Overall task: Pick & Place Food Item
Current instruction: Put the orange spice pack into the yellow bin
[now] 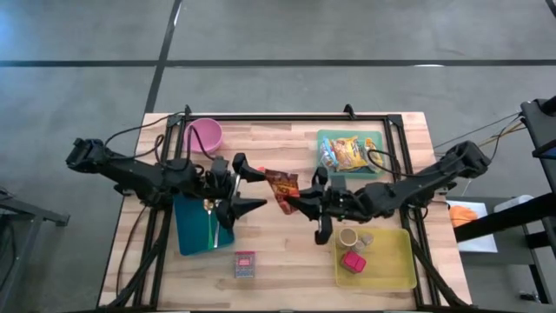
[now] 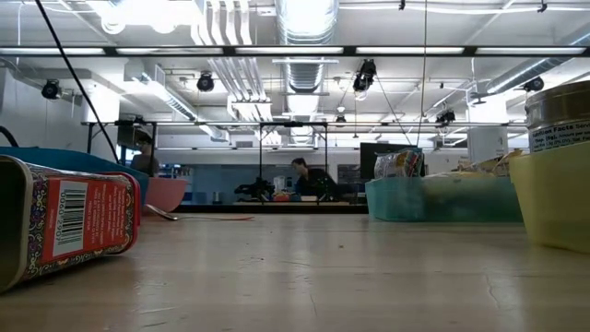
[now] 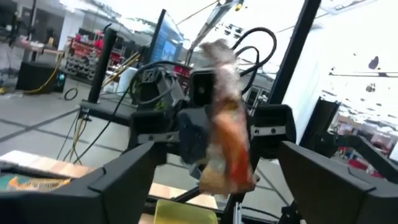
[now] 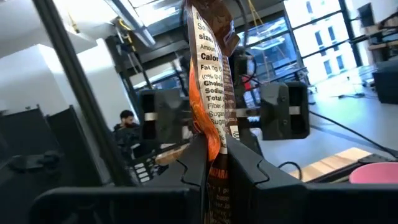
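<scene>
High view: in the middle of the frame, above the wooden desk (image 1: 287, 252), the two arms meet over a red-orange snack packet (image 1: 281, 186). The right gripper (image 1: 303, 203) comes in from the right and is clenched on the packet's lower right edge. The left gripper (image 1: 252, 186) faces it from the left with its jaws spread apart, the packet just off their tips and apparently touching neither. A teal tray (image 1: 193, 228) with a spoon lies lower left, a pink bowl (image 1: 205, 134) upper left, a teal bin (image 1: 351, 153) of snack packets upper right, and a yellow bin (image 1: 389, 259) lower right.

Low view: neither gripper nor the packet shows; a red tin (image 2: 64, 226) lies on its side at lower left, with the teal tray and pink bowl behind it and the bins at right.

Left wrist view: the packet (image 3: 225, 124) hangs mid-frame between the spread left jaws, held from behind by the right gripper (image 3: 214, 127).

Right wrist view: the packet (image 4: 211, 93) stands upright, pinched at its bottom edge between the right jaws, with the left gripper (image 4: 227, 115) behind it.

Risk, as a judgement: the grip is on one thin edge of a floppy bag, so a quick swing toward a bin could let it slip or fold. The left jaws also stand close, and could snag the packet if the right arm pulls sideways.
</scene>
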Action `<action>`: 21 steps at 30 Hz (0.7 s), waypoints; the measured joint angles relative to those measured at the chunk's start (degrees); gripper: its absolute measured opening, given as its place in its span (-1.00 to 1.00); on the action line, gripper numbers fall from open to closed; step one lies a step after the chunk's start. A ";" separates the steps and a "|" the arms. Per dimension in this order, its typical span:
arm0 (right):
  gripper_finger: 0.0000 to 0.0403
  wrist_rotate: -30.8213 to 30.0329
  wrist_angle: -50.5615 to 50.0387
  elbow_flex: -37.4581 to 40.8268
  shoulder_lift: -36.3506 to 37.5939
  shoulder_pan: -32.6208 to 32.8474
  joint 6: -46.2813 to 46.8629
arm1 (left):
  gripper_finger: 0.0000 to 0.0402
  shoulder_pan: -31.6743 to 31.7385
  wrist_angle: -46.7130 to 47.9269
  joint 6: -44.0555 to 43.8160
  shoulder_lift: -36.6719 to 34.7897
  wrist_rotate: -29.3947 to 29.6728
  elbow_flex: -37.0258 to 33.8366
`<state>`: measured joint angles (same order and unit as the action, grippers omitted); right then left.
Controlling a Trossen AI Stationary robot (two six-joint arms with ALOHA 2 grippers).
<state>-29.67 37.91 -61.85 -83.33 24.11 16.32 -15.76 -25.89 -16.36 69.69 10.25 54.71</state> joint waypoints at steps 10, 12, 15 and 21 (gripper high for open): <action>-0.86 5.60 0.48 -2.85 -2.71 -2.26 0.66 | 0.78 0.01 -1.16 2.88 0.63 -3.26 1.68; -0.86 5.93 0.08 -2.88 -2.86 -2.54 0.75 | 0.78 0.01 -3.31 2.91 1.13 -4.41 1.67; -0.86 8.06 0.57 -3.71 -3.82 -3.11 1.33 | 0.78 0.10 -6.35 2.95 2.00 -6.24 1.63; -0.86 11.08 0.37 -5.30 -6.25 -3.57 2.03 | 0.78 0.31 -7.85 2.93 3.43 -8.32 1.62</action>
<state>-18.59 38.28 -67.14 -89.59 20.53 18.34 -15.45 -33.73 -13.43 73.11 1.93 56.34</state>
